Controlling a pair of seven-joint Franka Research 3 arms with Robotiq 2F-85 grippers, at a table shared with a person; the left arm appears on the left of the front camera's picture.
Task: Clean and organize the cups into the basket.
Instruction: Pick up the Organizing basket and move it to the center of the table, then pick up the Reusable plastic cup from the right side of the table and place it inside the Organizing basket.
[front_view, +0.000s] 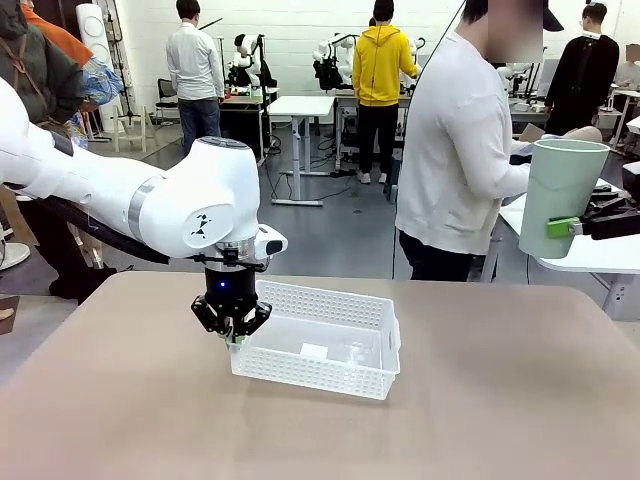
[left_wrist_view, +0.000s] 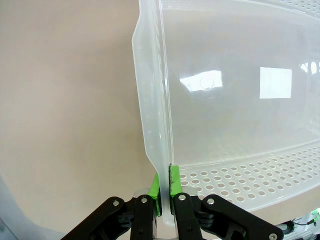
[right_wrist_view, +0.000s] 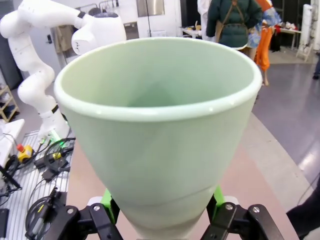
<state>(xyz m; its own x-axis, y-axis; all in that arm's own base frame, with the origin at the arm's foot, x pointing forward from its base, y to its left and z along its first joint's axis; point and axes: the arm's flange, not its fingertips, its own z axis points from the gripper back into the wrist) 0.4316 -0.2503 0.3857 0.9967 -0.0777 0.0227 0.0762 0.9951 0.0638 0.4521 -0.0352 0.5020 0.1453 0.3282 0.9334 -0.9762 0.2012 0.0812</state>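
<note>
Left hand (left_wrist_view: 165, 186): clenched on the basket (left_wrist_view: 150, 100). Green pads pressed to either side of the thin end wall, just below the rolled rim. Pointing straight down at the basket's near left corner.

Basket: white plastic, shallow, rectangular, with lattice sides. Flat on the desk (front_view: 120, 420), about mid-desk, long side slightly askew to the near edge. Smooth glossy floor with a pale square patch on it.

Right hand (front_view: 562, 228): grasping the cup (front_view: 562, 185). Pads set on opposite sides of the cup's lower, narrower part. Held in the air, well to the right of the basket and higher than its rim.

Cup: pale mint green, tapered, matte. Upright, wide mouth uppermost. Well apart from the basket, touching only the pads.

Desk: tan, smooth top, lying under the basket.

Person (front_view: 455, 150): white long-sleeved top, dark trousers. Standing side-on across the desk, beyond the basket's far right corner.
</note>
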